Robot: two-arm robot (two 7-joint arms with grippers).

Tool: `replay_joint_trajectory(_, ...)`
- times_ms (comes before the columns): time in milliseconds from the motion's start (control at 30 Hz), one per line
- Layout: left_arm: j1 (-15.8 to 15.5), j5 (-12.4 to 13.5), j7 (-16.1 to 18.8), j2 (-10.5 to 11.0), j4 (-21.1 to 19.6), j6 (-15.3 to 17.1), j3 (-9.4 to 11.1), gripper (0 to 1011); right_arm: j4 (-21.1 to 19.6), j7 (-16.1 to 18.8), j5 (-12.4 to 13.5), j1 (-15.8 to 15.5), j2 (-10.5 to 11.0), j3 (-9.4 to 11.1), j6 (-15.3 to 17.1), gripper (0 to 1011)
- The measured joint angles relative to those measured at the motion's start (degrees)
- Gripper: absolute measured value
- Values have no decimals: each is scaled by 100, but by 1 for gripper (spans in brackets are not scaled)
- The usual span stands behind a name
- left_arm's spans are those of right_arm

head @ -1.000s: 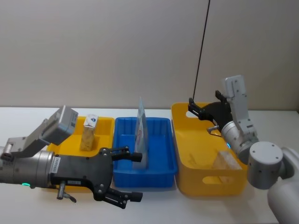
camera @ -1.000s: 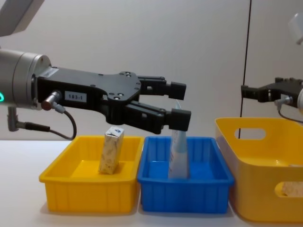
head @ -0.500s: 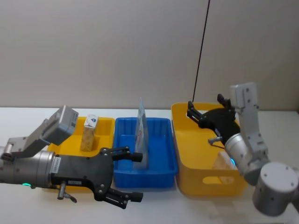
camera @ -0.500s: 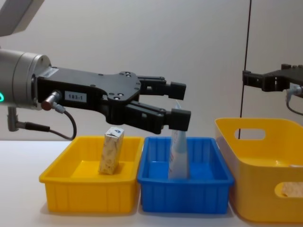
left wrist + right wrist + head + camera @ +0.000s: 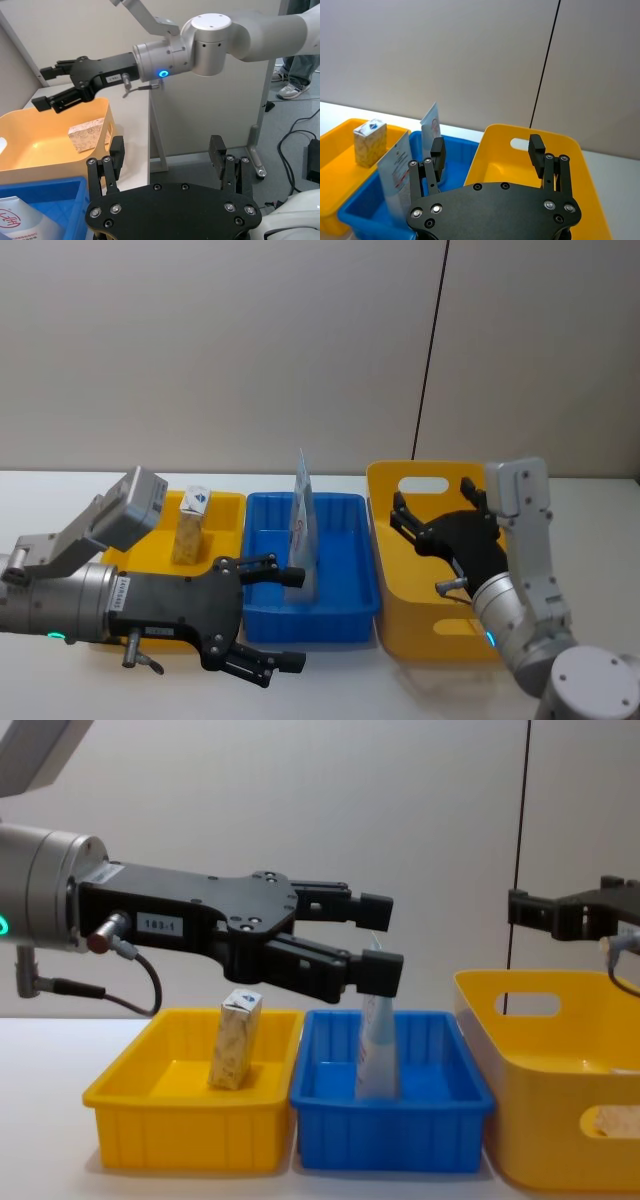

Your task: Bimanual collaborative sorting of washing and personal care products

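A cream carton (image 5: 190,525) stands upright in the small yellow bin (image 5: 228,502) on the left. In the blue bin (image 5: 340,585) a slim pale tube (image 5: 302,525) stands on end. My left gripper (image 5: 283,612) hangs open in front of the blue bin, above its near rim, fingers apart with nothing between them; from the chest it (image 5: 382,940) shows level with the tube's (image 5: 376,1040) tip. A second carton (image 5: 89,135) lies inside the large yellow bin (image 5: 560,1140). The right gripper (image 5: 432,505) hovers open and empty over that bin.
The three bins sit side by side on a white table. A thin black cable (image 5: 430,360) runs up the wall behind the large bin. In the left wrist view the table's right edge drops to a floor with cables.
The right arm has swung nearer, bringing its open gripper from the large bin's far rim to over its middle. The left arm, the cartons and the tube have not moved.
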Motion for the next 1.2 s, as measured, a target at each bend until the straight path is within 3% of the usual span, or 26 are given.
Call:
replay_joint_trajectory(567,0,0,0,0,0,0,0,1001,-436,-129,-3,-528,-241,-127,402,1004)
replay_joint_trajectory(867,0,0,0,0,0,0,0,1001,-402,98,25,-566,-253,-230,455,1004)
replay_joint_trajectory(1200,0,0,0,0,-1,0,0,1001,-82,460,-45,-397,-261,-452,340,1004)
